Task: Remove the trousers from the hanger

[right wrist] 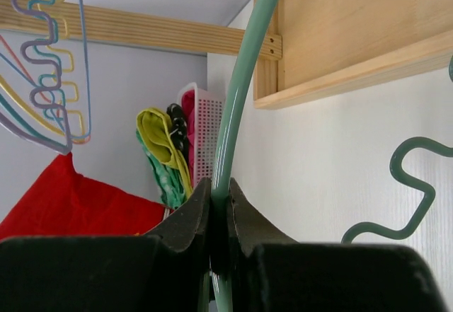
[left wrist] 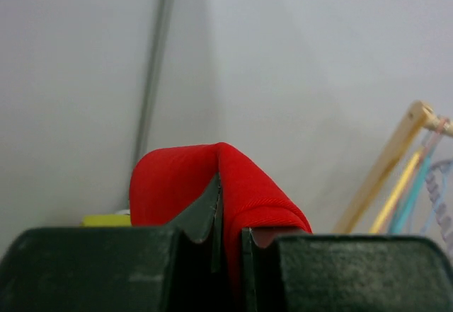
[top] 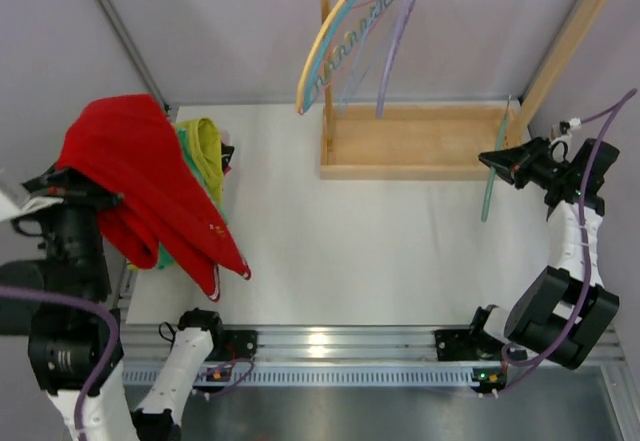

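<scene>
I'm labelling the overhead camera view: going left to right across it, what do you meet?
red trousers → mustard-yellow trousers → empty hangers on the rail → mint-green hanger → right arm

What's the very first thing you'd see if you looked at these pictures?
The big bright red trousers on the left, hanging from the left gripper, which pinches a fold of them. Next, on the right, the right gripper is clamped on a pale green hanger beside the wooden rack, where a few empty coloured hangers dangle at the top.
</scene>
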`<state>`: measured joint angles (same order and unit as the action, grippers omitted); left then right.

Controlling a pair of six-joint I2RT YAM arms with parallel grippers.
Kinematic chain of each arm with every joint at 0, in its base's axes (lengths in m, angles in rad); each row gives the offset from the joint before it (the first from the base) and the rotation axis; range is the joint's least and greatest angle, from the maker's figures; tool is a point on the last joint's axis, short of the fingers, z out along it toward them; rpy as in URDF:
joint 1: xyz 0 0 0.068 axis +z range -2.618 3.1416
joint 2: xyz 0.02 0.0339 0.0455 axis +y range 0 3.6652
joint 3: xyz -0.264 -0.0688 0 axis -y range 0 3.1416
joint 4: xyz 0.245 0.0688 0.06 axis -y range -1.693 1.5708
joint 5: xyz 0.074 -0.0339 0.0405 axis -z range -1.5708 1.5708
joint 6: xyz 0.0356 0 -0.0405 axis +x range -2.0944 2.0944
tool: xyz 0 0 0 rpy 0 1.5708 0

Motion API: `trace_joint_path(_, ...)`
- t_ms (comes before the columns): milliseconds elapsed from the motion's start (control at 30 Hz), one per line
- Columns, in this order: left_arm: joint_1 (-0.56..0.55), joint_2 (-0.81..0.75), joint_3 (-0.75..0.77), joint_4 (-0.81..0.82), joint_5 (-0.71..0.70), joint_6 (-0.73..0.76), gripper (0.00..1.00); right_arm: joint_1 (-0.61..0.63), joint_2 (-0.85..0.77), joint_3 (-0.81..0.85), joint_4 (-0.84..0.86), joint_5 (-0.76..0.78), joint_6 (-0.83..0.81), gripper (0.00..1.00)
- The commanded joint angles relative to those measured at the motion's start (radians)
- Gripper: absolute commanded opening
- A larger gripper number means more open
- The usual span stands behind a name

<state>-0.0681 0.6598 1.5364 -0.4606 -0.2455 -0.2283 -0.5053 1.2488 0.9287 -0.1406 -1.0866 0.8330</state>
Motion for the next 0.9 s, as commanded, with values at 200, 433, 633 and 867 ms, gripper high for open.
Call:
trace_joint_path(200, 0.269, -0.129, 0.105, 0.094, -0.213, 0.153, 0.00, 0.033, 0.044, 0.140, 0.038, -0.065, -0.025, 0.00)
trace_joint_path(433, 0.361, -0.161, 0.103, 0.057, -0.305, 0.282, 0.00, 0.033, 0.046, 0.168, 0.036, -0.102, -0.026, 0.00)
trace_joint_path(633, 0.369, -0.144, 0.030, 0.066, -0.400, 0.405, 0.00, 0.033, 0.044, 0.165, 0.032, -0.124, -0.032, 0.00)
trace_joint_path(867, 0.369, -0.086, -0.163, 0.238, -0.318, 0.466, 0.00, 0.033, 0.058, 0.186, 0.021, -0.125, -0.040, 0.00)
